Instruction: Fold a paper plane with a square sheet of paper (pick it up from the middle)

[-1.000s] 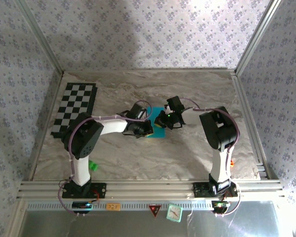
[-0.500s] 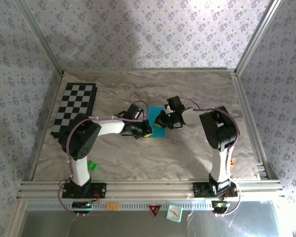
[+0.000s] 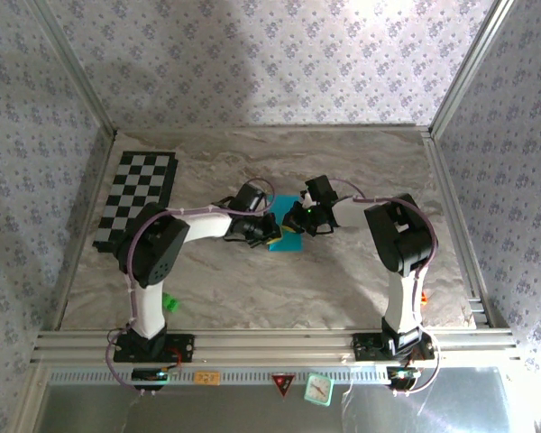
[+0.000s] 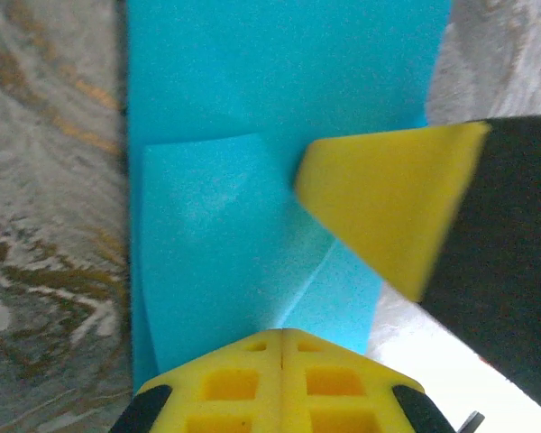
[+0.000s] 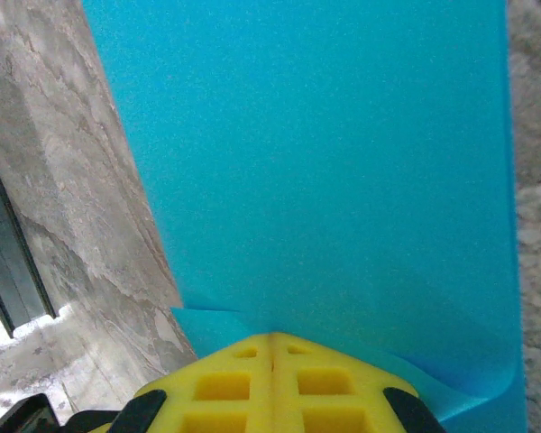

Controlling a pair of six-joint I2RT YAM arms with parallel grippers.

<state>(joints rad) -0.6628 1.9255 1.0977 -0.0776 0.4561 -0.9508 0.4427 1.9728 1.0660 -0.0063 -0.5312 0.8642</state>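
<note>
We press the clenched left gripper (image 4: 282,337) and clenched right gripper (image 5: 270,339) onto the square sheet of paper (image 4: 225,108), seemingly to flatten its folds.

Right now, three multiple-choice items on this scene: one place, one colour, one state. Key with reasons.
1. Where does the mat lie on the table?
A far left; B far right; C near centre.
2. What colour is the paper?
A white; B cyan; C green.
3. How do the left gripper's jaws stand?
A wide open; B shut; C half open.

Key:
1 A, the top view shows the checkerboard at the table's left edge.
2 B, both wrist views show cyan.
3 B, in the left wrist view its jaws meet along a seam, with no gap.
</note>
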